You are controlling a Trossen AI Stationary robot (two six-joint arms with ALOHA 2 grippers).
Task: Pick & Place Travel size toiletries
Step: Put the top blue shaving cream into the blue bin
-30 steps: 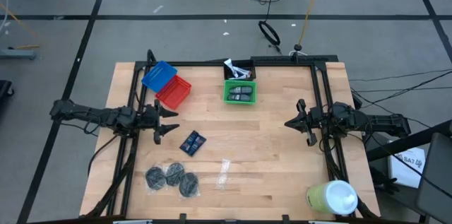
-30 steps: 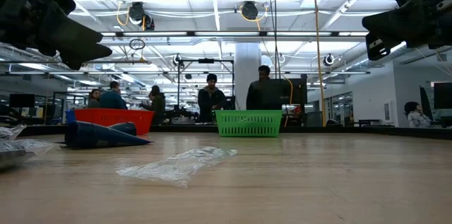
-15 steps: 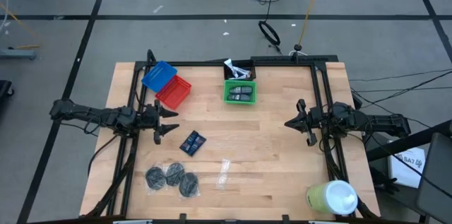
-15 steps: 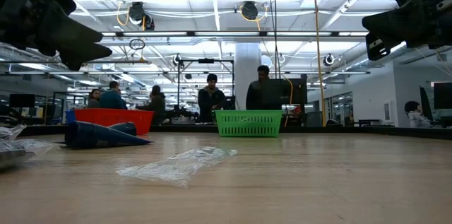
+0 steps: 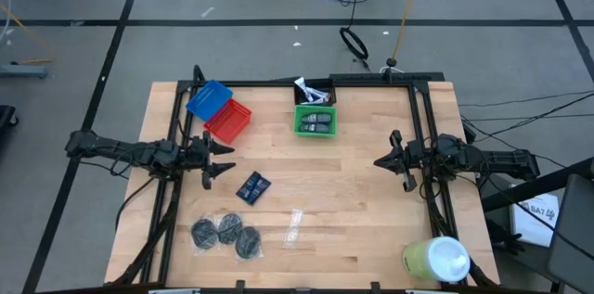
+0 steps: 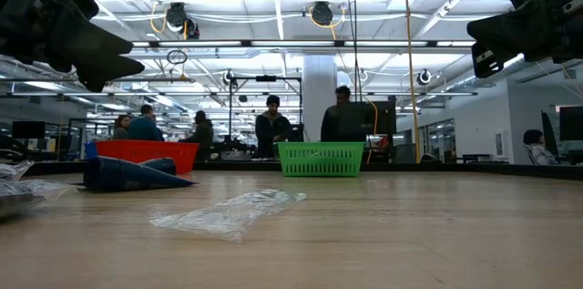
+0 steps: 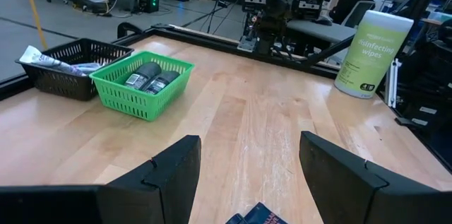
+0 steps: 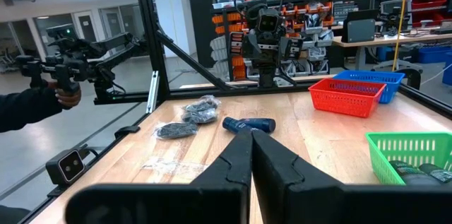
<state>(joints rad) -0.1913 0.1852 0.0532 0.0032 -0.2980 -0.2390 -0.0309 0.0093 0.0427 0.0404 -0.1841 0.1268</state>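
Round discs (image 5: 224, 232): three lie at the near left of the tabletop (image 5: 353, 201), not sorted yet.
Blue packets (image 5: 252, 186): just past the discs, close to the left tool, so likely the next pick.
Left tool (image 5: 223, 159): fingers wide apart, holding nothing, ready to grab.
Right tool (image 5: 386, 161): fingers pressed together, waiting at the right side.
Green basket (image 5: 316, 122): far side, holds the two grey oval pieces.
Black basket (image 5: 313, 93): farthest, holds the tubes.

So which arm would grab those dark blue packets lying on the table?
Probably the left. Its open left gripper hangs just beside the dark blue packets, while the shut right gripper waits across the table, far from them.
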